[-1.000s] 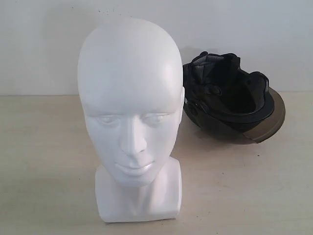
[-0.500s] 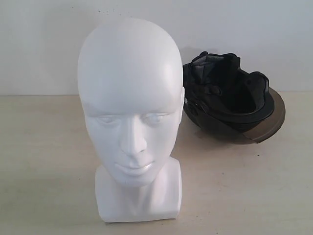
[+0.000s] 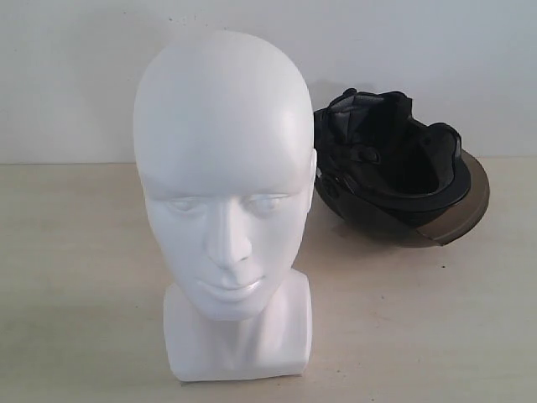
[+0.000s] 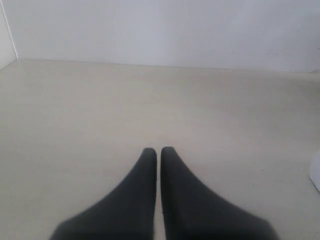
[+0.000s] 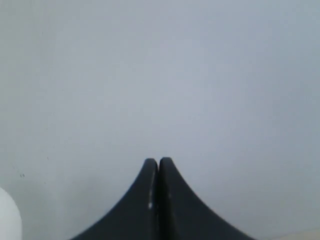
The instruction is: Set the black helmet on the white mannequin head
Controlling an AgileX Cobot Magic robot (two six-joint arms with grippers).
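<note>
The white mannequin head (image 3: 222,193) stood upright on its squarish base near the front of the pale table (image 3: 75,277), its face turned toward the exterior camera and its crown bare. The black helmet (image 3: 394,168) lay on the table behind it and off to the right in that view, tipped so that its opening faced up and showed the dark padded lining (image 3: 369,126). Its smoky brown visor (image 3: 457,214) curved along the lower right side. The helmet's left edge was hidden behind the head, so whether the two touched could not be told. A plain white wall (image 3: 67,75) rose behind the table. Neither arm appeared in the exterior view. In the left wrist view the left hand (image 4: 158,150) was closed to a hairline gap, holding nothing, above bare table, and a sliver of something white showed at the frame's edge, too little to name. In the right wrist view the right hand (image 5: 158,161) was pressed fully together, also empty, pointing at the blank wall.
</note>
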